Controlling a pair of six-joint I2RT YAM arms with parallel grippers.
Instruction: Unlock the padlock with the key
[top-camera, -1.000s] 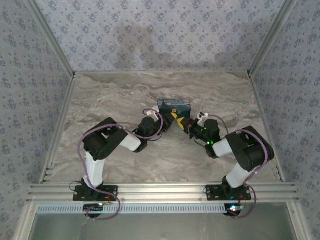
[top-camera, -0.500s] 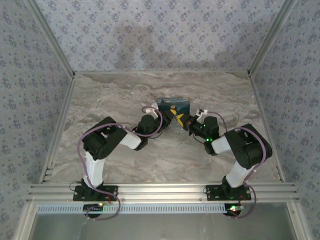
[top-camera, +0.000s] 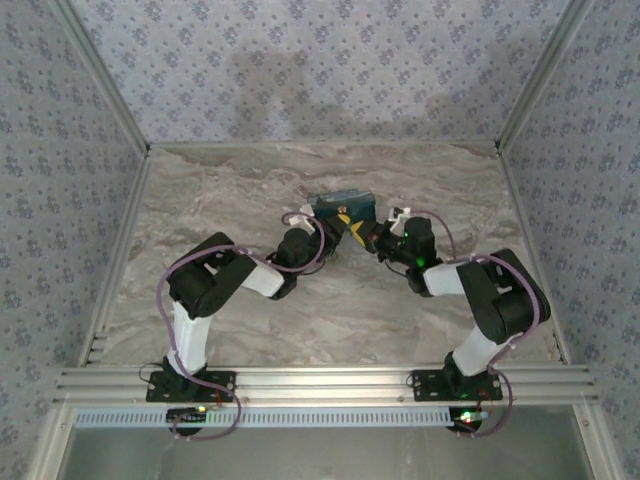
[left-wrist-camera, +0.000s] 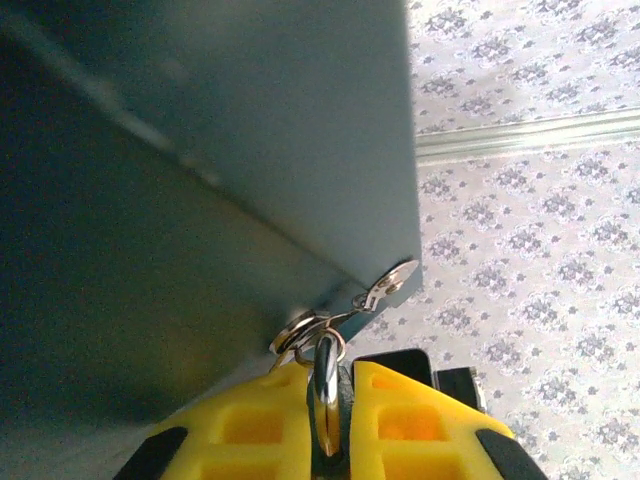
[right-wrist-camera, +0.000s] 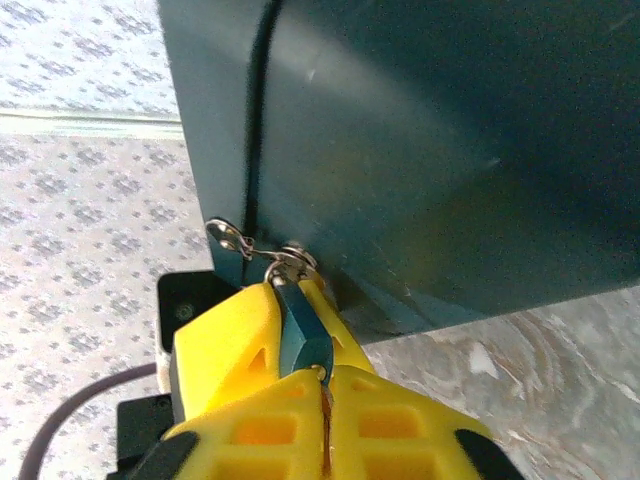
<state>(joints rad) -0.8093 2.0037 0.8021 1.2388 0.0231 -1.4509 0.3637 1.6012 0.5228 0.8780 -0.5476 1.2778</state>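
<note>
The small dark blue padlock hangs from a silver hasp ring on the front of the starry-night box. My left gripper is shut on the padlock, whose silver shackle shows between its yellow fingers. My right gripper is shut on the key, a thin brass sliver at the padlock's lower end. In the top view the left gripper and right gripper meet just in front of the box.
A small metal part of the clasp is fixed to the lid beside the hasp ring. The box's dark side stands close ahead of both wrists. Marbled tabletop lies around the box, enclosed by patterned walls.
My right arm has moved slightly toward the box. Both grippers and the box have shifted slightly toward the back wall.
</note>
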